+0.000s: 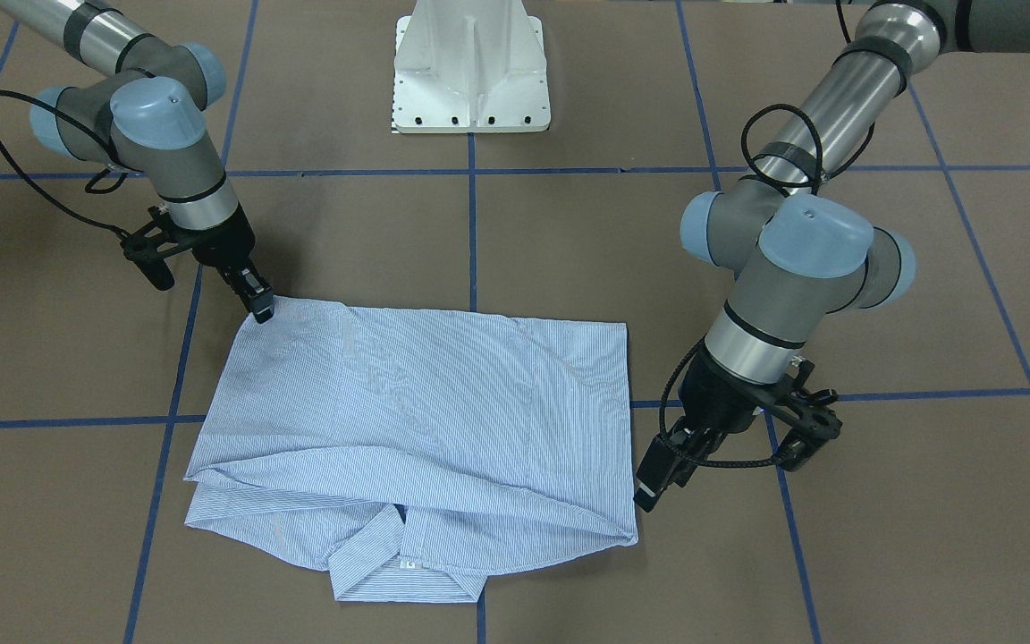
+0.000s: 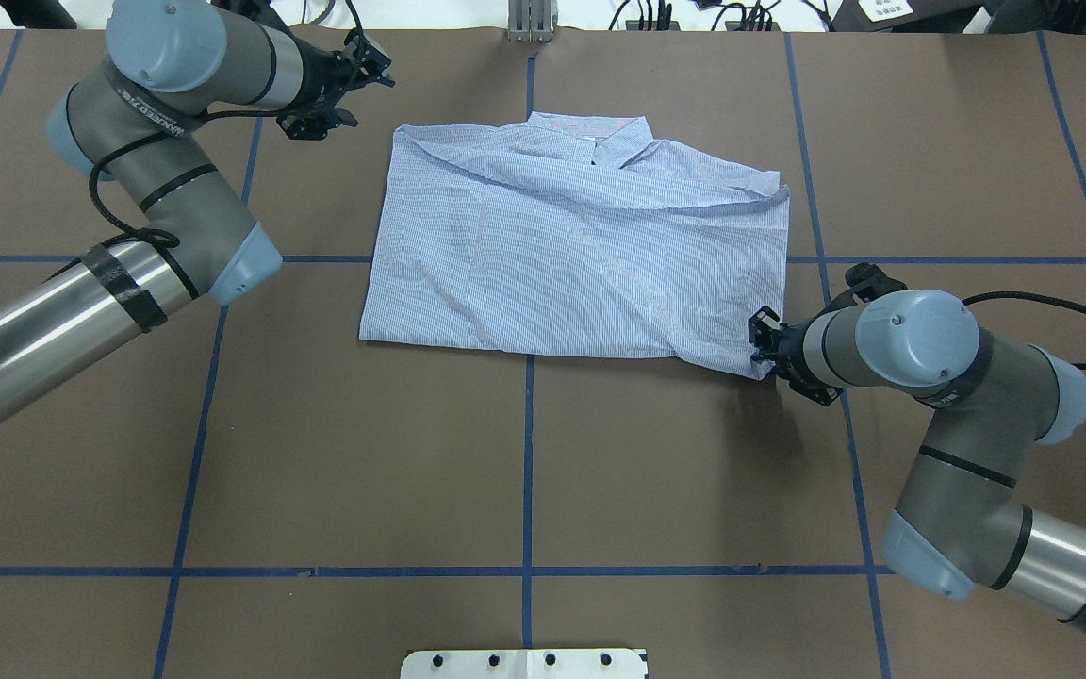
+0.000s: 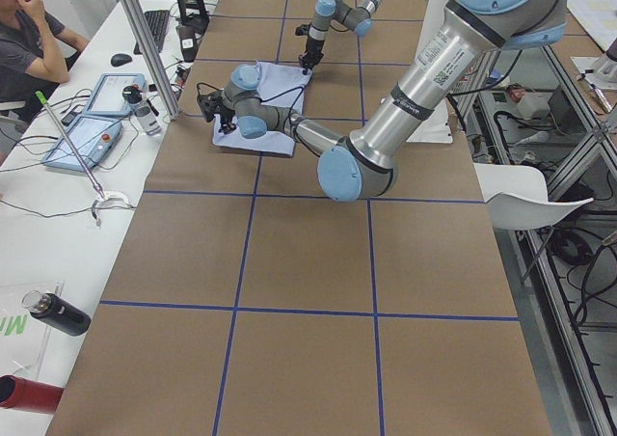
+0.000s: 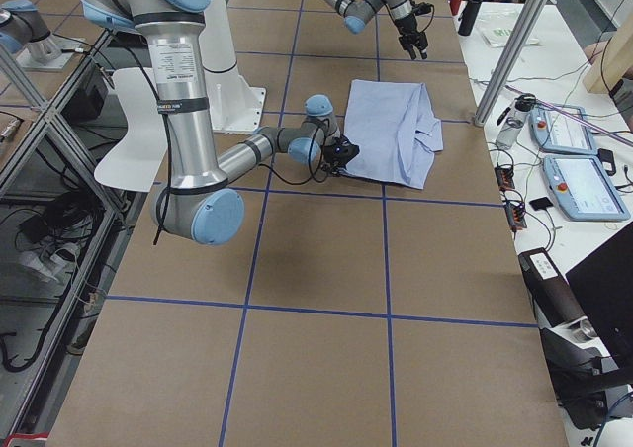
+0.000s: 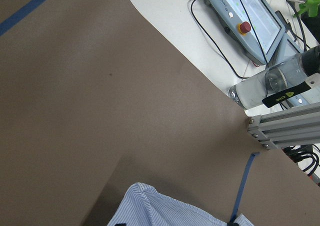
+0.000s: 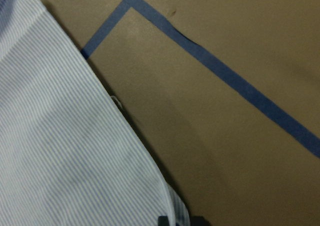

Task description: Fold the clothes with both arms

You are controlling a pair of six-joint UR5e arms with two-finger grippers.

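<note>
Surface: brown matte paper covers the table [image 1: 569, 259], ruled into large squares by blue tape [image 1: 472, 233]. A white flared pedestal [image 1: 470, 72] stands at the robot's edge.
Front view, cloth: the shirt [image 1: 426, 402] lies mid-table, folded to a rough rectangle. It is soft pinstriped cotton with shallow wrinkles. Its collar [image 1: 390, 577] and white label [image 1: 407, 564] are on the camera's side.
Front view, right: my right gripper [image 1: 262, 309] tips down onto the shirt corner nearest the pedestal, fingers still part open, closing on the cloth.
Front view, left: my left gripper [image 1: 649, 490] hangs just beside the shirt's collar-end edge, off the cloth.
Overhead: the shirt [image 2: 571, 255] straddles a tape line. My right gripper [image 2: 762, 347] meets its near corner, and my left wrist sits off the far collar corner.
Side views: a white bench runs along the table with teach pendants [image 3: 82, 139] and cables, and an operator [image 3: 24, 40] sits beside it.
Left wrist: a rumpled striped corner shows at the bottom edge. My fingertips are spread wide either side of it, holding nothing. Past the paper stand a clear bottle [image 5: 270, 83] and a ribbed aluminium profile [image 5: 285, 126].
Right wrist: fine blue-on-white stripes fill the left of the view. The corner lies between my part-open, closing fingertips, with tape crossing beyond it.
</note>
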